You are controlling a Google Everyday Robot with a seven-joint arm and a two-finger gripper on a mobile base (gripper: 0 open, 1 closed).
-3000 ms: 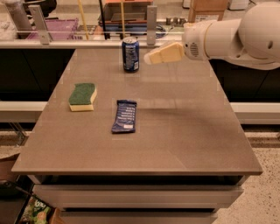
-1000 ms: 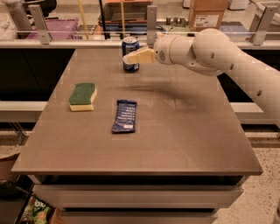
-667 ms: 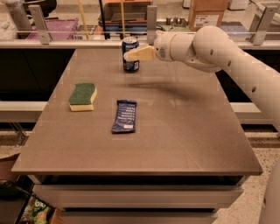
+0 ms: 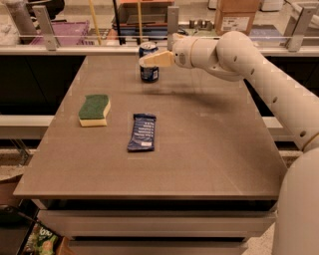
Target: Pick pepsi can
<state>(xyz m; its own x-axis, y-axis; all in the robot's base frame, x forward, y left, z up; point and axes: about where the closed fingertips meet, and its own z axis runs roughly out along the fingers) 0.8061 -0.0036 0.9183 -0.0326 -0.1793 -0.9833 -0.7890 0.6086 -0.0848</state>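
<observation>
The pepsi can (image 4: 148, 71) stands upright near the far edge of the grey table (image 4: 199, 149), dark blue with a silver top rim. My gripper (image 4: 148, 61) reaches in from the right on a white arm, and its cream fingers (image 4: 158, 59) lie across the front of the can's upper part. The fingers cover the middle of the can, so its lower half and top rim are what show.
A green and yellow sponge (image 4: 94, 110) lies at the left of the table. A flat dark blue snack wrapper (image 4: 142, 132) lies in the middle. Shelving, a purple bin (image 4: 60, 32) and a cardboard box (image 4: 234, 15) stand behind the far edge.
The arm has swung left from the far right to the can. Over the last second the gripper stays at the can, hardly moving. The can, sponge and wrapper have not moved.
</observation>
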